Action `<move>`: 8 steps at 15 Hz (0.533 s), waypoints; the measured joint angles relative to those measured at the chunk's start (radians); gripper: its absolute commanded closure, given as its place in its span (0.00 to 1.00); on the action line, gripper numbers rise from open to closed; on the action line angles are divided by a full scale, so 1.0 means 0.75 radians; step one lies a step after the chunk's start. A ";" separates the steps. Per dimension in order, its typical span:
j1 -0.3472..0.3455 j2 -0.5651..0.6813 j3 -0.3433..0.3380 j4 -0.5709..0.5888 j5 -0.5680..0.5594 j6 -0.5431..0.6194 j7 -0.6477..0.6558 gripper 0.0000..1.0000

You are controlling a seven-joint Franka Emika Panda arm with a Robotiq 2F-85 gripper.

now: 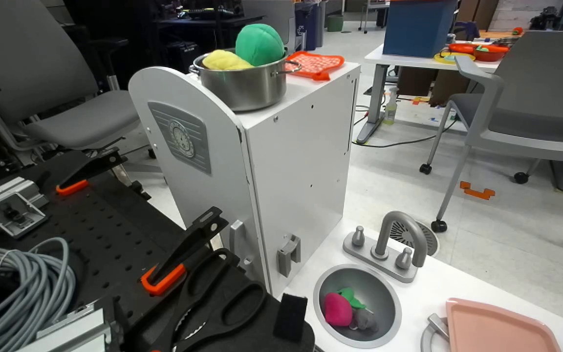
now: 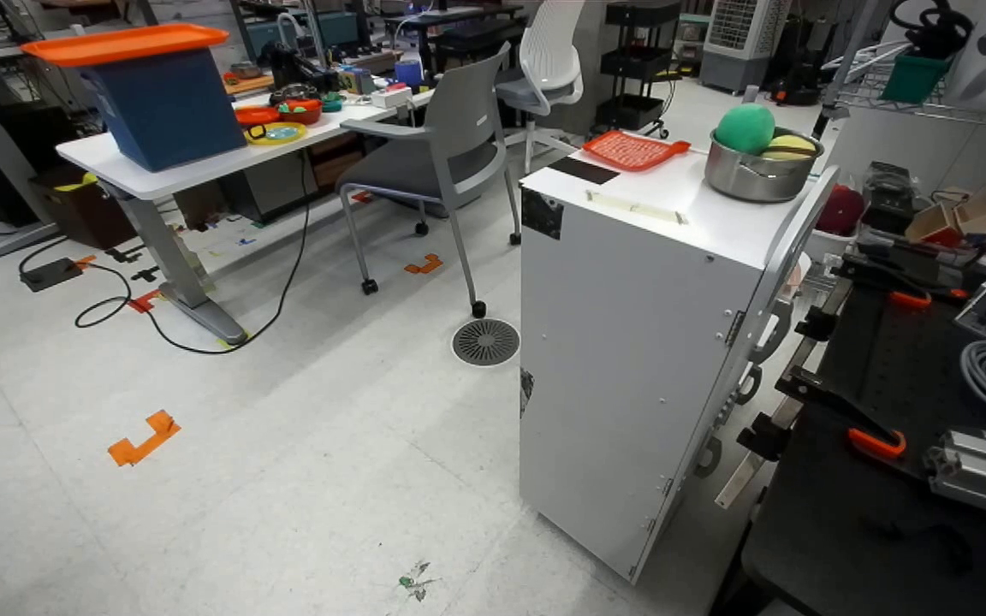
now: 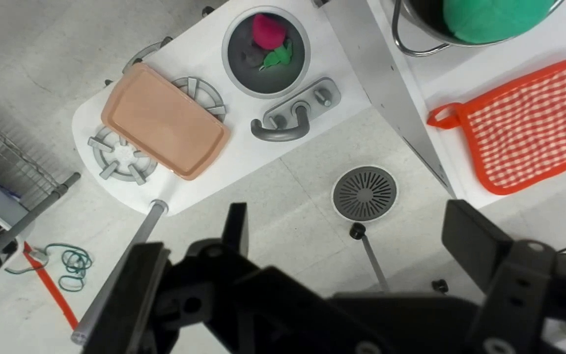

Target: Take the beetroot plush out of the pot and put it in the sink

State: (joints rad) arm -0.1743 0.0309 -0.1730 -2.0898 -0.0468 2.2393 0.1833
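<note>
Jaws of the gripper gape wide; the beetroot plush lies in the sink; the pot holds a green plush

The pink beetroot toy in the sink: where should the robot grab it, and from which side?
I'd grip the round magenta body of the beetroot plush, bringing the open tool down from above. The round sink surrounds it, so coming in sideways looks blocked, and it lies clear of the tap. The body is the fullest part; the green leaves are thinner and would probably bend.
</note>
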 measured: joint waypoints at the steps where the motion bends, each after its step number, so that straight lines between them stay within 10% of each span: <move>1: 0.001 -0.039 0.002 -0.021 0.000 0.004 -0.023 0.00; 8: 0.021 -0.307 0.025 -0.168 -0.005 0.031 -0.103 0.00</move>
State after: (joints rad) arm -0.1590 -0.1995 -0.1543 -2.2157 -0.0505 2.2623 0.1059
